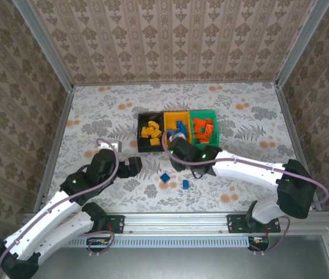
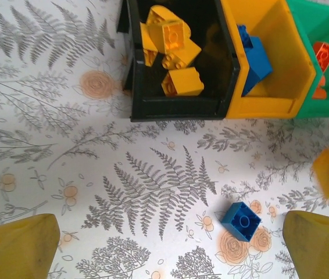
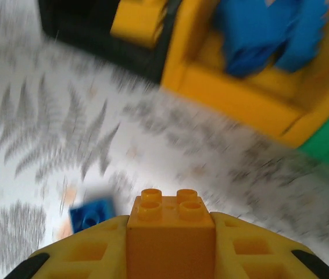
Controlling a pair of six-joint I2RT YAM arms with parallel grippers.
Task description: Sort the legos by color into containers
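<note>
R gripper (image 3: 170, 256) clamps orange brick (image 3: 170, 224), frame bottom
L gripper (image 2: 167, 247) jaws wide; blue brick (image 2: 241, 221) lower right, bins (image 2: 176, 107) up top

Three open rectangular plastic bins stand joined in a row on the patterned table (image 1: 95, 110): the black bin (image 1: 151, 148) at the left, the yellow-orange bin (image 1: 176, 114) in the middle and the green bin (image 1: 204, 112) at the right. Yellow-orange studded plastic bricks (image 1: 151, 131) lie in the left bin, blue studded bricks (image 1: 179, 127) in the middle one and red-orange studded bricks (image 1: 204, 129) in the right one. In front of the row, one loose blue brick (image 1: 165, 177) lies on the table with a second loose blue brick (image 1: 185, 184) near it on its right. A single yellow-orange brick (image 3: 170, 224) sits between the fingers of the right gripper (image 3: 170, 256), in front of the row.
</note>
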